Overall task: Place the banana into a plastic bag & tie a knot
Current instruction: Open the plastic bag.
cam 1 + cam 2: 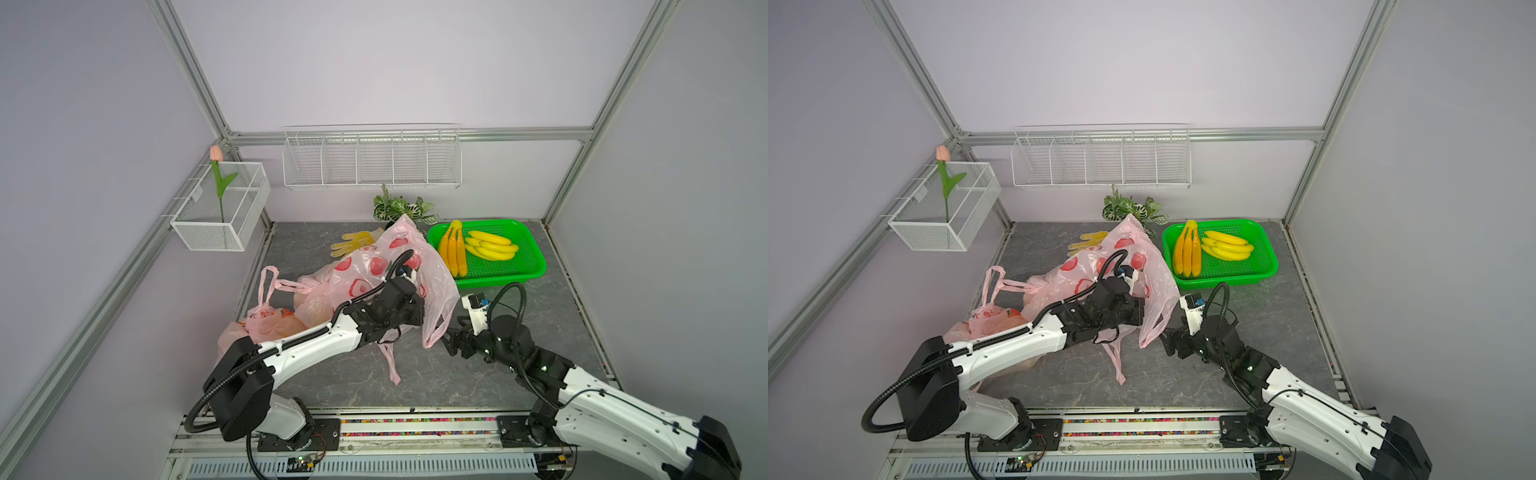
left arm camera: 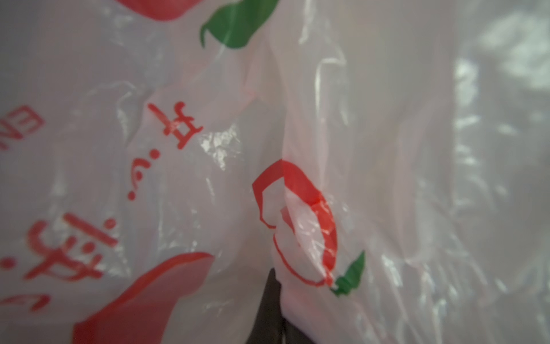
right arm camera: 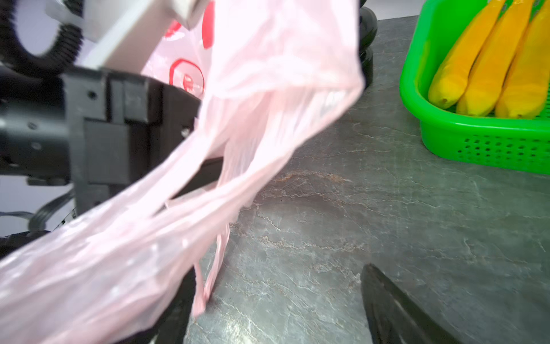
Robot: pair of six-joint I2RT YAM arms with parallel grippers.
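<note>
stereo pair overhead; wrist cameras near bag [image 2: 387, 149]

The plastic bag [image 1: 432, 274] is thin, translucent pink film, crinkled and shiny where light catches it, with red and green print. The bananas [image 1: 492, 245] look smooth and faintly glossy. The green basket [image 1: 498, 268] is glossy perforated plastic. The tabletop [image 1: 457, 386] is matt grey with stone-like veins. The wall rack [image 1: 372, 162] is white coated wire. The fingers [image 3: 393, 309] look matt black.
</note>
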